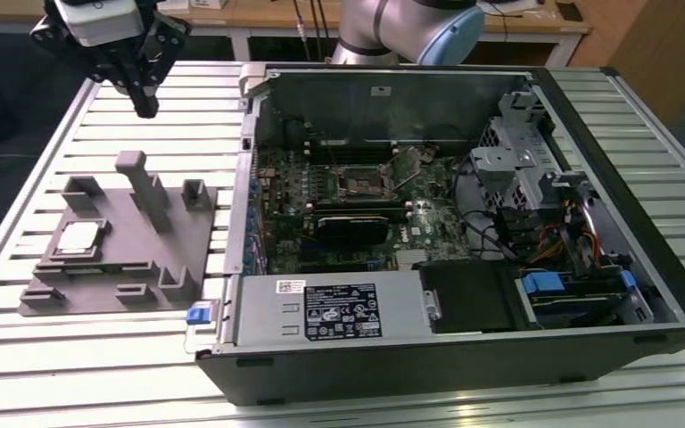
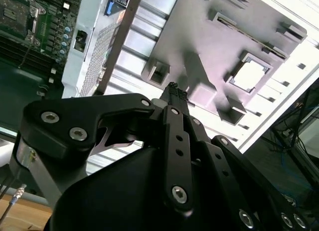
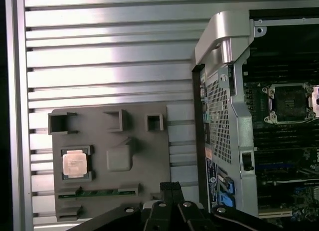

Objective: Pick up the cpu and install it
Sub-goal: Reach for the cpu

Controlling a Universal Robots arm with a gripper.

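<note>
Silvery cpu point(image 1: 78, 236) lies in its grey fixture point(image 1: 128, 254), well below my gripper point(image 1: 144, 107), whose fingers are clenched on nothing. By my reckoning pickup and install both remain.

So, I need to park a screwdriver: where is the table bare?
In the exterior view, bare table slats lie along the near edge before the grey fixture, and beyond it, under the pincer. The strip between fixture and computer case is narrow. Inside the case is crowded, and the cpu fills its fixture pocket.
</note>
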